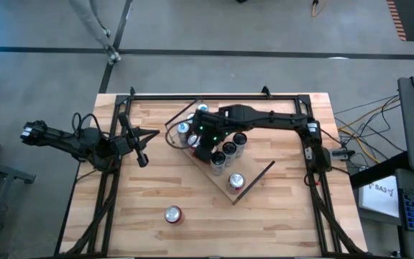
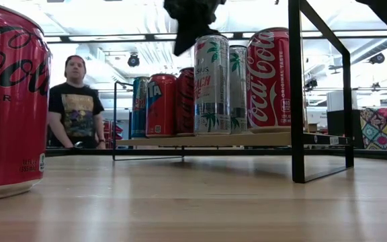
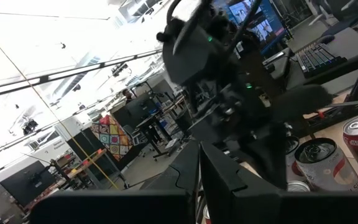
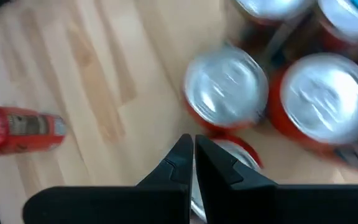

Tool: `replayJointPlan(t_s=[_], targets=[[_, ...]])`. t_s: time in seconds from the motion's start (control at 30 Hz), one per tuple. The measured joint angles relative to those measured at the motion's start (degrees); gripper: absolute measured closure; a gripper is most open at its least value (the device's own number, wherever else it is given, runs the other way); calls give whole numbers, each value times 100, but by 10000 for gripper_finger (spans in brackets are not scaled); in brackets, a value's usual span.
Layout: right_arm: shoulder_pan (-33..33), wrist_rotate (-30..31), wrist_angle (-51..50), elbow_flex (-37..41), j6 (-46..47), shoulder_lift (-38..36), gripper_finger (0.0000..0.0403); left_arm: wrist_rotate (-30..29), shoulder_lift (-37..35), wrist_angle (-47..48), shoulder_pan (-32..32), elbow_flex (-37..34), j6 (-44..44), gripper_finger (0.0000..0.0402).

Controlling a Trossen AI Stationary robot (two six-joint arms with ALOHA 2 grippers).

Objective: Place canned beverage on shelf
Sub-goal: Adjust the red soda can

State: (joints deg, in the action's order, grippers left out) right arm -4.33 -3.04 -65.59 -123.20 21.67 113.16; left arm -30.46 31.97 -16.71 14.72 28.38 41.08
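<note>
The shelf (image 1: 254, 173) is a light-wood board lying slantwise on the plank table, and several cans (image 1: 225, 151) stand upright on it. In the low view the cans (image 2: 213, 84) stand in a row on the shelf's edge (image 2: 180, 140). One red can (image 1: 172, 214) stands alone on the table near the front edge, close to the low camera (image 2: 5, 101). My right gripper (image 1: 203, 150) hangs shut above the cans at the shelf's left end, tilted down (image 4: 194, 149), holding nothing. My left gripper (image 1: 142, 160) waits shut at the table's left side.
A black metal frame (image 1: 214, 96) runs around the table's edges, and the upright post (image 2: 295, 94) in the low view is part of the shelf's end frame. A person (image 2: 78, 107) stands beyond the far edge. Bare planks lie between the shelf and the lone can, and at the near right.
</note>
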Motion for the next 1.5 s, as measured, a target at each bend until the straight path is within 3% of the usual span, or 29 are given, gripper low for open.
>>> replayJointPlan(t_s=[0.13,0.5,1.2,1.5], targets=[[157,1,528,2,-362,97,394,0,2,-4,0,0,0,402],[183,20,593,72,-847,427,394,0,19,0,0,0,0,402],[102,357,953,74,-1087,674,394,0,15,-2,0,0,0,402],[99,341,599,-58,-949,442,394,0,15,0,0,0,0,402]])
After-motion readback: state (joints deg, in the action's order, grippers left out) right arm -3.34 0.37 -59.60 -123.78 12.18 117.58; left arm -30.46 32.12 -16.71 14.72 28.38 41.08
